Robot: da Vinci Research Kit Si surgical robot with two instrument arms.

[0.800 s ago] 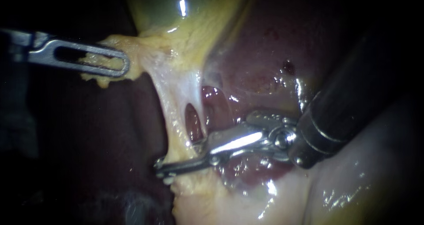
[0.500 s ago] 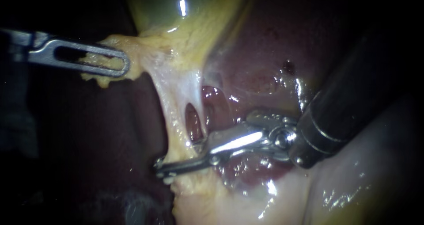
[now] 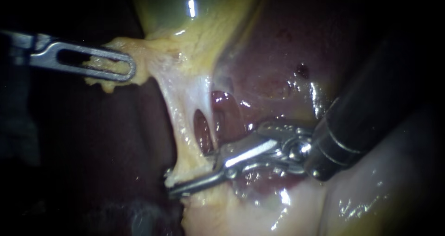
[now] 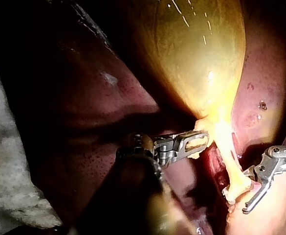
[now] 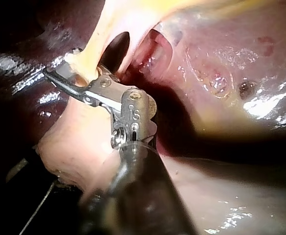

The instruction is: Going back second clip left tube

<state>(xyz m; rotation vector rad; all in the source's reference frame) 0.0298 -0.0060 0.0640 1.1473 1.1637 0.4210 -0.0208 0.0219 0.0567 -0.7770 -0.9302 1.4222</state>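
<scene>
Endoscope view, 7 o'clock: logged fresh dip of right instrument (image 3: 178,185), jaws spread astride left tube (image 3: 183,143); probably withdrawal starting. At 10 o'clock, left instrument (image 3: 121,69) jaws pinching gallbladder fringe (image 3: 116,43).

Past the lit patch, your scene goes black. In the endoscope view the whole left side is dark, with a dim grey shape (image 3: 18,129) at near left that can't be identified. The far right corner is dark too. You have one hard light coming from the camera side. It leaves wet glints on the liver (image 3: 278,78) at right and on the pale tissue (image 3: 361,203) at near right. In the left wrist view a white fibrous cloth (image 4: 6,161) lies against the liver's shadowed flank. In the right wrist view there are bright glare patches on the liver beside a black surround.
</scene>
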